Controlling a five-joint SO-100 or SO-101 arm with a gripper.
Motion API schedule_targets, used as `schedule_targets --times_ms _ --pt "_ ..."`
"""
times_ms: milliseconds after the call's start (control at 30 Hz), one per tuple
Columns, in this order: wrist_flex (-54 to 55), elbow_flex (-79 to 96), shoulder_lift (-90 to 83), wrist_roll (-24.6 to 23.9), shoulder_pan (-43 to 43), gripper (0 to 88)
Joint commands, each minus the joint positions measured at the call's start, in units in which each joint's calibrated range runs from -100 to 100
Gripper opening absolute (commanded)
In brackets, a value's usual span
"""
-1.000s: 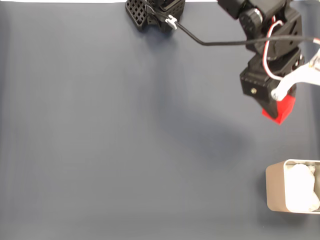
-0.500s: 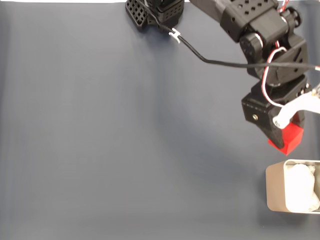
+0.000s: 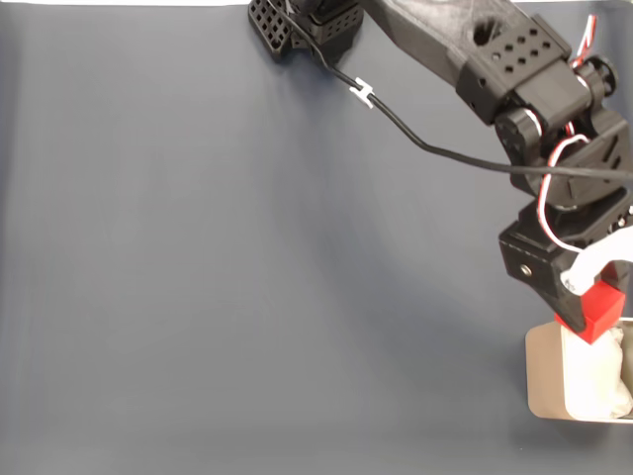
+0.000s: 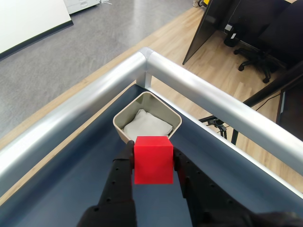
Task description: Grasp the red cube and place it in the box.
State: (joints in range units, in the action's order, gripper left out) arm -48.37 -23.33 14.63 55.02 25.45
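The red cube (image 3: 597,312) (image 4: 153,160) is clamped between the fingers of my gripper (image 3: 589,309) (image 4: 152,153), which is shut on it and holds it off the table. In the fixed view the cube hangs over the upper edge of the box (image 3: 544,371), at the lower right. In the wrist view the box (image 4: 173,118) lies just beyond the cube, beige with rounded corners and white padding (image 4: 147,126) inside. The box runs off the fixed view's right edge.
Dark blue-grey cloth (image 3: 247,277) covers the table. A metal rail (image 4: 213,94) borders the table's corner right behind the box, with a drop to the floor beyond. The arm's base (image 3: 307,25) stands at the top middle, and a black cable (image 3: 425,143) trails along the arm.
The arm has carried the cube downward in the fixed view, from well above the box to its upper edge. The gripper's hold on the cube is unchanged.
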Motion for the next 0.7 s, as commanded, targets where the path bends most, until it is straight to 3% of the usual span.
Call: schedule_targets --times_ms 0,667 --pt "1.57 -6.05 1.05 -0.2 -0.45 3.8" --pt "3.04 -22.66 14.92 0.29 -0.37 3.8"
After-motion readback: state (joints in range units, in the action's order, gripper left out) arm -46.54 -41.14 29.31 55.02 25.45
